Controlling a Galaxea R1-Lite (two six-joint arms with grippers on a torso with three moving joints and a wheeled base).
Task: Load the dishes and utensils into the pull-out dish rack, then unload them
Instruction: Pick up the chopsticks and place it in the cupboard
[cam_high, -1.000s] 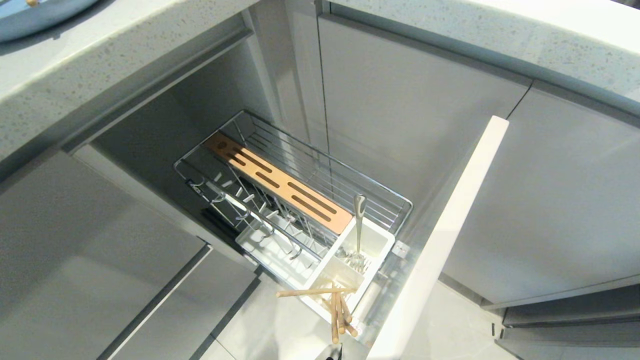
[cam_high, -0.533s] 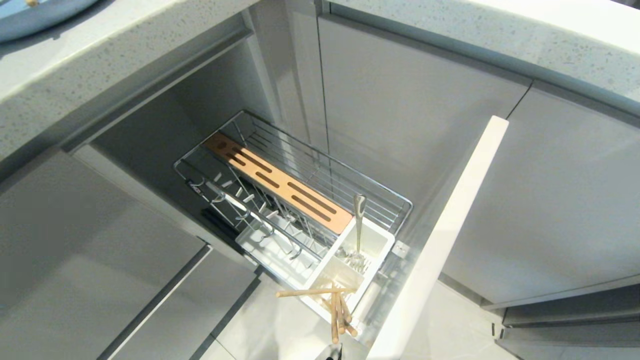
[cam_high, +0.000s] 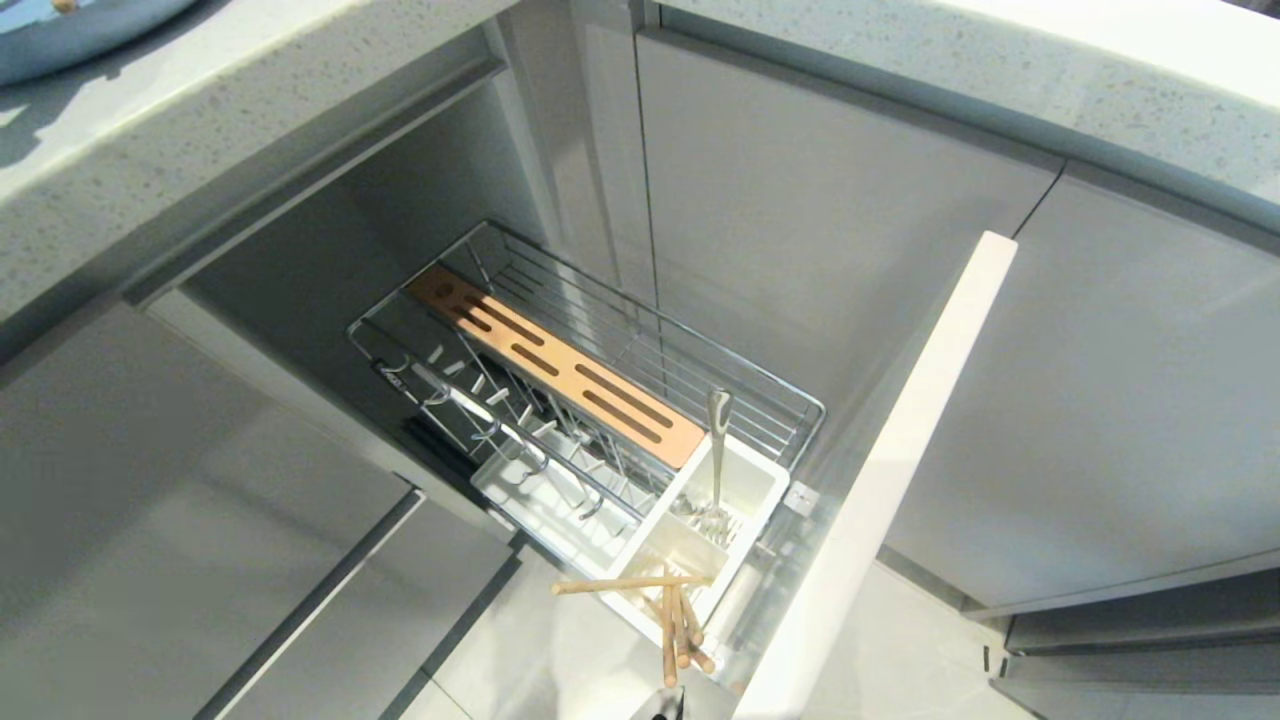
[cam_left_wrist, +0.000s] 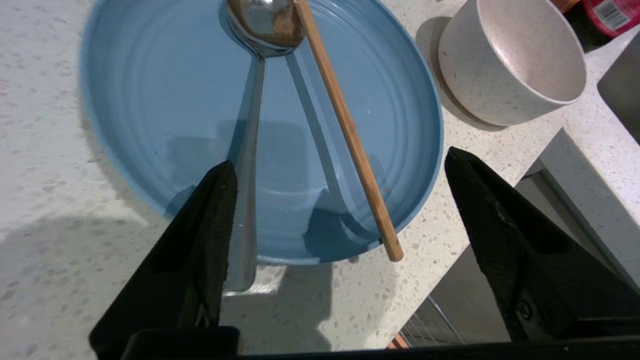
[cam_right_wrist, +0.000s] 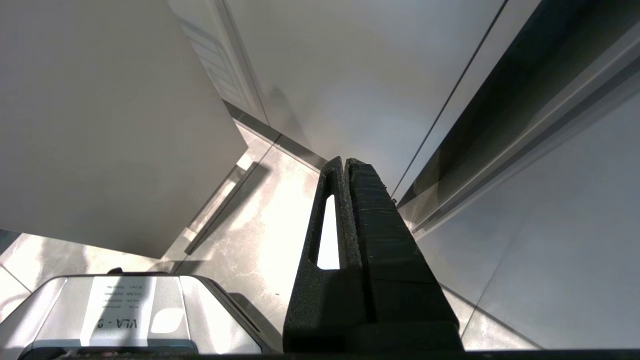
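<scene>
Writing: on the robot's silver base (cam_right_wrist: 125, 320), seen under the right gripper, a pale sticker (cam_right_wrist: 122, 305) has upside-down letters that look like "VLA - 9"; the tiny lines above them are too small to read.
Left gripper (cam_left_wrist: 340, 165): it hangs over the counter, with its two black pointy fingers (cam_left_wrist: 200, 240) spread wide. It holds nothing.
Right gripper (cam_right_wrist: 345, 165): its rough black fingers are pressed together. It points down at the shiny floor beside the grey cupboard doors, and nothing is in it.
Plate (cam_left_wrist: 165, 115): round, flat and light blue, with soft rings in it. It sits on the speckled white counter (cam_left_wrist: 45, 145).
Spoon (cam_left_wrist: 250, 150): shiny silver metal. Its round end lies in the plate and its thin handle sticks out over the plate's edge, next to one black finger.
Chopstick (cam_left_wrist: 345, 130): one smooth wooden stick lies slanted across the plate, with its end over the rim.
Bowl (cam_left_wrist: 515, 60): small, round and cream, with tiny specks. It stands just beside the plate.
Dish rack (cam_high: 600, 330): a thin shiny wire basket pulled out from the cupboard.
Wooden strip (cam_high: 560, 370): brown, with long slots, running along the rack.
Caddy (cam_high: 690, 540): white plastic, at the front end of the rack.
In the caddy: a silver utensil (cam_high: 718, 450) stands up, and wooden chopsticks (cam_high: 675, 620) poke out, one lying across the top.
Front panel (cam_high: 880, 480): flat and pale, at the rack's end.
</scene>
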